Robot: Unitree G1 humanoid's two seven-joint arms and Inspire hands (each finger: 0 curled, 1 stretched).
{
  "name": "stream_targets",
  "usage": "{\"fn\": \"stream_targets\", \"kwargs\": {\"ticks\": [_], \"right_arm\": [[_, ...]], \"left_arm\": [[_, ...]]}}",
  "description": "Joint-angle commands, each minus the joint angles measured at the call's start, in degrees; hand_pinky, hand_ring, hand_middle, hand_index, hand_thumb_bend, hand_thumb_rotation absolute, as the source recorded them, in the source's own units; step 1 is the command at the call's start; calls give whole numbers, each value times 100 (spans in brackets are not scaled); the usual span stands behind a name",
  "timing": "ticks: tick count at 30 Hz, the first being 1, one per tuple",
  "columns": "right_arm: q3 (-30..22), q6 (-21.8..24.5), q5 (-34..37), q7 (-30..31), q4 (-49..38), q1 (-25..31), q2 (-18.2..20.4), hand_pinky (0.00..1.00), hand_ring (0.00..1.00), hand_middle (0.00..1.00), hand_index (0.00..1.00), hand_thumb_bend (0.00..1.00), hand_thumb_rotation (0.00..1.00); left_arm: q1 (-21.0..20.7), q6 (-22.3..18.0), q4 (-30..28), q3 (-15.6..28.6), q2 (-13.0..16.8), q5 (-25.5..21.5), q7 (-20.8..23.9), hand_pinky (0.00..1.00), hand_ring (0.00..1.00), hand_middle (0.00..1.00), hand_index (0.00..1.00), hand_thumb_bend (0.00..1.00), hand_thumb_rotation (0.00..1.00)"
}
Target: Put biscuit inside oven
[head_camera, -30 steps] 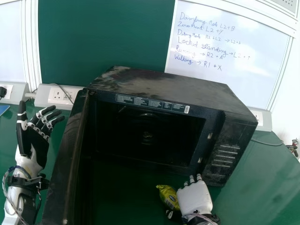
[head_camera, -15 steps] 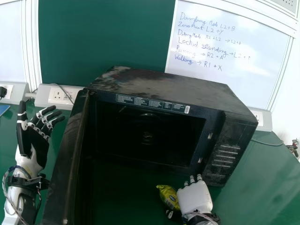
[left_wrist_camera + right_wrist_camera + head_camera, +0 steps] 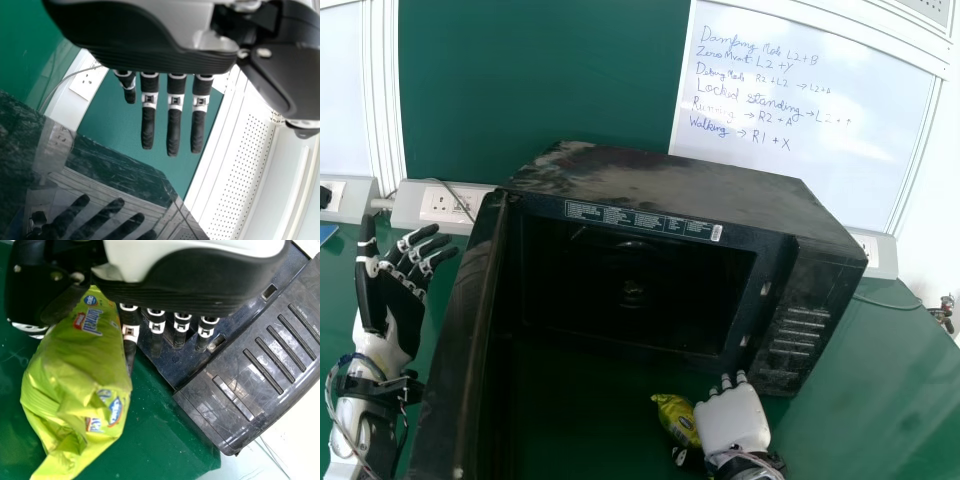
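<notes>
One steady, light pinch suits this carry, as the soft biscuit packet (image 3: 675, 415) could crumple: lift it above the lip of the oven (image 3: 680, 190), shift left to clear the control panel (image 3: 805, 335), then go straight in. The packet lies beside the open right robot hand (image 3: 733, 418), on the table just outside the opening. The left robot hand (image 3: 398, 305), fingers apart, is beyond the door (image 3: 462, 345).
</notes>
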Motion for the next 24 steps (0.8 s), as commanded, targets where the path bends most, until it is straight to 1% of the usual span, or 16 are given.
{"fn": "stream_targets", "kwargs": {"ticks": [1,3,4,5,7,9,13,24], "right_arm": [[-34,-121,260,-31,291,161,-154,100,91,91,59,90,30],[-85,-115,484,-141,289,171,-186,100,90,89,57,90,28],[-99,-127,574,-165,285,167,-218,99,90,88,53,72,22],[-108,-138,647,-121,288,146,-239,97,89,87,51,60,18],[-113,-151,726,-69,296,118,-277,97,90,86,50,55,17],[-115,-165,791,-75,301,102,-322,95,89,86,49,53,16],[-86,-167,827,-82,317,71,-387,93,88,85,49,52,16],[-47,-116,777,-70,336,75,-400,93,88,85,49,52,16]], "left_arm": [[-51,-11,11,1,25,-35,-35,71,66,64,64,91,47],[-45,-21,25,0,23,-34,-50,71,66,64,64,91,47],[-46,-11,26,4,18,-51,-49,71,67,64,64,91,47],[-47,-11,25,2,16,-49,-47,71,66,64,64,91,47],[-47,-17,26,-1,14,-40,-45,71,66,64,64,91,47],[-43,-34,34,-4,13,-11,-42,71,66,64,64,90,48],[-43,-42,53,4,14,-21,-56,71,67,64,64,90,48],[-68,25,-58,-26,-6,-43,16,70,66,64,64,89,47]]}}
